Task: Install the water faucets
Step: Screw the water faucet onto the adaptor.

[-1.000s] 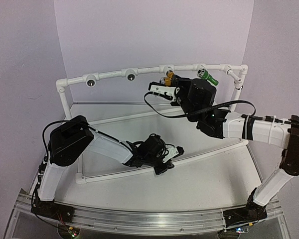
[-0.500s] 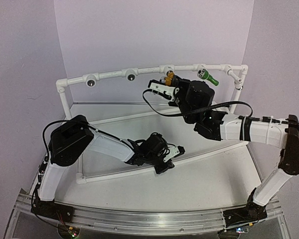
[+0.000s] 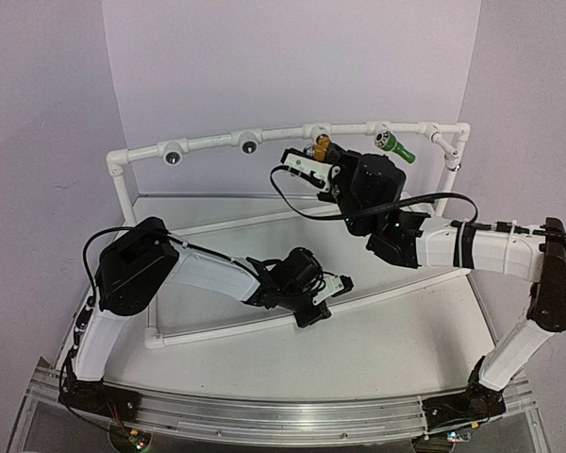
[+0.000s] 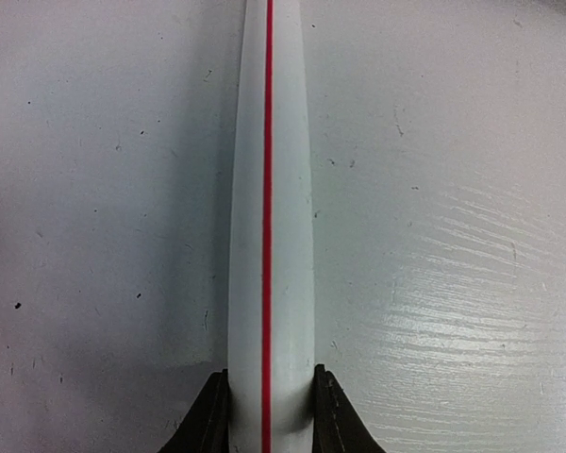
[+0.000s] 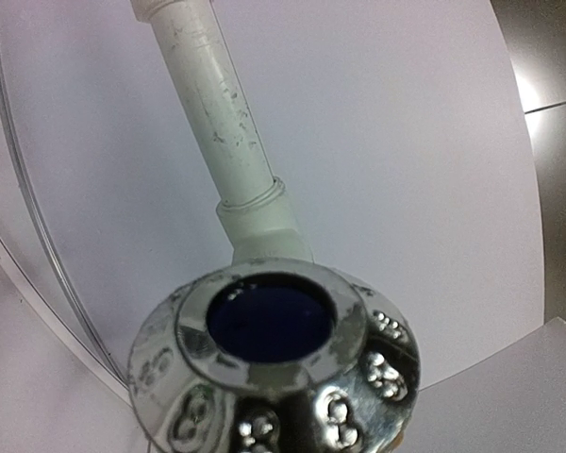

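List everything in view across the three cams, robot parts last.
pipe frame: 1, white, standing on the table; its front bottom pipe has a red line
open sockets: at least 2, dark, left half of the frame's top rail
green faucet: 1, green with a silvery end, seated in the top rail right of centre
yellow faucet: 1, yellow-orange, at the middle of the top rail
table: 1, white, under everything
mounting rail: 1, metal, near edge
right gripper: 1, black and white, shut on the yellow faucet
left gripper: 1, black, clamped on the frame's red-lined pipe
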You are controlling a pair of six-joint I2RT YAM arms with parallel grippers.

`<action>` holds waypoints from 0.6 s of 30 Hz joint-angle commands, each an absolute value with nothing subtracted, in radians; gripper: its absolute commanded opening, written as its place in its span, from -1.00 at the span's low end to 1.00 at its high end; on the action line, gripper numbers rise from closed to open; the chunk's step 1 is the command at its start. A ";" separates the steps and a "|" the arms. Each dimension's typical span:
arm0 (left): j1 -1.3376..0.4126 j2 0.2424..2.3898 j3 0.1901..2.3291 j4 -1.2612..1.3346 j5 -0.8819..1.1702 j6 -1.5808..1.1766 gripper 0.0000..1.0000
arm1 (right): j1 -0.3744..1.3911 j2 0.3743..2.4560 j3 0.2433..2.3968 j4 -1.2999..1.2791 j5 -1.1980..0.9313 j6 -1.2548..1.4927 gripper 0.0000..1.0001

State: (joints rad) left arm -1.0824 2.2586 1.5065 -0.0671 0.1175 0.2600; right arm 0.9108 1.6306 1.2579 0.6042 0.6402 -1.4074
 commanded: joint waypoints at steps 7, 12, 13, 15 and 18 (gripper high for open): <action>-1.106 2.339 1.486 -0.314 0.231 0.289 -1.00 | 0.900 1.672 1.348 0.668 0.706 -1.281 -1.00; -1.106 2.336 1.483 -0.314 0.237 0.288 -1.00 | 0.888 1.655 1.334 0.656 0.707 -1.222 -1.00; -1.106 2.337 1.485 -0.314 0.241 0.287 -1.00 | 0.886 1.650 1.328 0.649 0.708 -1.209 -1.00; -1.106 2.340 1.488 -0.314 0.247 0.286 -1.00 | 0.885 1.643 1.316 0.642 0.713 -1.190 -1.00; -1.106 2.348 1.492 -0.316 0.250 0.285 -1.00 | 0.881 1.633 1.308 0.637 0.716 -1.167 -1.00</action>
